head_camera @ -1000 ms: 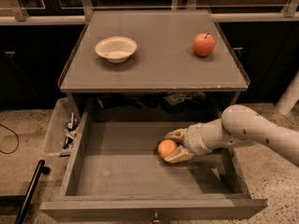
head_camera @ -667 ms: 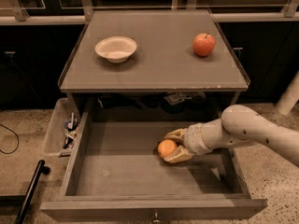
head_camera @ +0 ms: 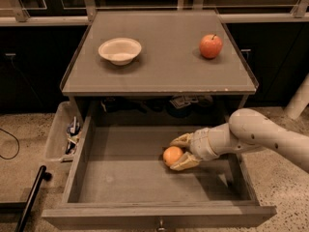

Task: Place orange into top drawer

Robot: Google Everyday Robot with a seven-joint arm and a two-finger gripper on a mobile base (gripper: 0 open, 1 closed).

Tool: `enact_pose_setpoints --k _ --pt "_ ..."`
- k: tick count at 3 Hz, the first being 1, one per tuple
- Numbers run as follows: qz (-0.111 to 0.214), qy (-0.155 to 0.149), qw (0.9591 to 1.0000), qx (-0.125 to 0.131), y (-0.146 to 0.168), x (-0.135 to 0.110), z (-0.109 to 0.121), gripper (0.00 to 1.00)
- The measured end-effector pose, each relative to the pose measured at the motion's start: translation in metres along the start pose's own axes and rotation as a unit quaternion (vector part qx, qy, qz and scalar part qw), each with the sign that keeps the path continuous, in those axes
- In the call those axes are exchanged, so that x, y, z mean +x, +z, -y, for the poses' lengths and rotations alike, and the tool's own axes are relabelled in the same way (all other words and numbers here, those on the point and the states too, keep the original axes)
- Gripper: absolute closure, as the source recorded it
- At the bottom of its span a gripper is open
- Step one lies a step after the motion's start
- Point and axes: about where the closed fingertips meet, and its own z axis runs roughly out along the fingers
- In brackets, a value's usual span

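The orange (head_camera: 172, 155) is small, round and smooth, and sits low inside the open top drawer (head_camera: 120, 178), right of its middle. My gripper (head_camera: 177, 152) reaches in from the right, its white arm crossing the drawer's right wall. Its two pale fingers (head_camera: 182, 140) stand on either side of the orange and are letting it go. The drawer is pulled far out, with a flat grey-brown bottom, low walls and a small knob (head_camera: 160, 224) on the front.
On the cabinet top (head_camera: 159, 76) stand a white bowl (head_camera: 119, 50) at the left and a red apple (head_camera: 211, 46) with a stem at the right. A clear plastic bin (head_camera: 60, 134) with small items hangs left of the drawer. A black pole (head_camera: 30, 199) lies at the lower left.
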Motion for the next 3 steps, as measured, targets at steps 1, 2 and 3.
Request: enact_pose_setpoints --k 1,2,3 --pt "0.012 -0.004 0.9999 -0.006 -0.020 -0.015 -0.009 0.00" --pt "0.014 -0.022 0.9996 0.007 -0.054 -0.035 -0.015 0.00" --pt "0.000 -0.041 0.9989 0.024 -0.097 -0.049 -0.017 0.00"
